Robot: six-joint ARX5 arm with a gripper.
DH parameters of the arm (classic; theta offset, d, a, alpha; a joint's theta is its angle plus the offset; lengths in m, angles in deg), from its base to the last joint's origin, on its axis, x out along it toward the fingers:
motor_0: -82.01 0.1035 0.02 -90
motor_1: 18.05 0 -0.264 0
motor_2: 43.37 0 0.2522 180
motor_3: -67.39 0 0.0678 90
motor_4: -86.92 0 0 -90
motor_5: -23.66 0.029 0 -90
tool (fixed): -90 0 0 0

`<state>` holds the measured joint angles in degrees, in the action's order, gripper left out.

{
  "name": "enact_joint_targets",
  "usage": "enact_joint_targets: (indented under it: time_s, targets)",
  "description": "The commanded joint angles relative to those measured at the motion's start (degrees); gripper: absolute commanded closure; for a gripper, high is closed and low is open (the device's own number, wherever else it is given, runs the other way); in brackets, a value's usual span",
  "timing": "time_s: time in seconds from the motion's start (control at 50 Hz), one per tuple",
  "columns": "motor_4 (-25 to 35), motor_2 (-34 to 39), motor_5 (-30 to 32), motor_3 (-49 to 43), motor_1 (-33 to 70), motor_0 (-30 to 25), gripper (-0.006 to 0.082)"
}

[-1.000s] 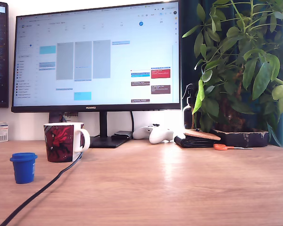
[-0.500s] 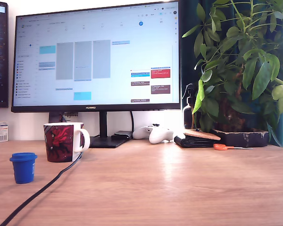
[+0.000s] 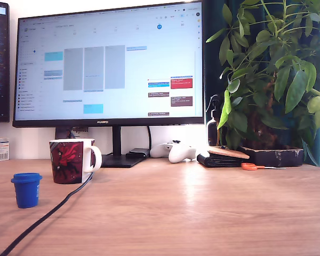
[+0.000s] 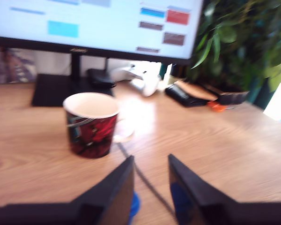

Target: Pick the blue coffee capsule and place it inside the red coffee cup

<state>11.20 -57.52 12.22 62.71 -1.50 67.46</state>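
The blue coffee capsule (image 3: 26, 189) stands upright on the wooden desk at the exterior view's left, in front of and left of the red coffee cup (image 3: 69, 161). The cup is upright, and its white handle faces the exterior view's right. No gripper shows in the exterior view. In the wrist view my gripper (image 4: 150, 158) is open, with its two dark fingers apart. Blurred bits of the blue capsule (image 4: 135, 206) peek out beside and behind the fingers, low in the frame. Beyond the fingertips stands the cup (image 4: 92, 123), its white inside showing nothing in it.
A black cable (image 3: 48, 213) runs across the desk from the cup toward the front edge. Behind are a large monitor (image 3: 109, 64) on its stand, a white game controller (image 3: 173, 151), a dark wallet (image 3: 218, 158), orange scissors (image 3: 253, 166) and a potted plant (image 3: 272, 80).
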Motion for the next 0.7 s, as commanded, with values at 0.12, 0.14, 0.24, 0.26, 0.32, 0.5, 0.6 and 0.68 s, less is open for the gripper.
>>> enact_joint_targets:
  time_s: [0.12, 0.14, 0.24, 0.26, 0.32, 0.5, 0.6, 0.68]
  targets:
    - [-3.19, 1.81, 4.04, 1.88, 5.57, -2.19, 0.0078]
    - [-3.34, 1.81, 4.02, 2.40, 6.32, -2.40, 0.0077]
    - [-3.93, 1.81, 4.02, 4.48, 9.75, -3.26, 0.0076]
    - [-4.24, 1.81, 4.02, 4.96, 10.60, -3.41, 0.0076]
    - [-4.31, 1.81, 4.02, 6.54, 13.25, -3.74, 0.0075]
    - [-4.55, 1.81, 4.02, 12.48, 22.14, -4.13, 0.0044]
    - [-5.49, 1.77, 4.72, 16.72, 27.19, -4.13, 0.0045]
    - [-5.55, 1.75, 5.62, 19.98, 31.08, -4.13, 0.0045]
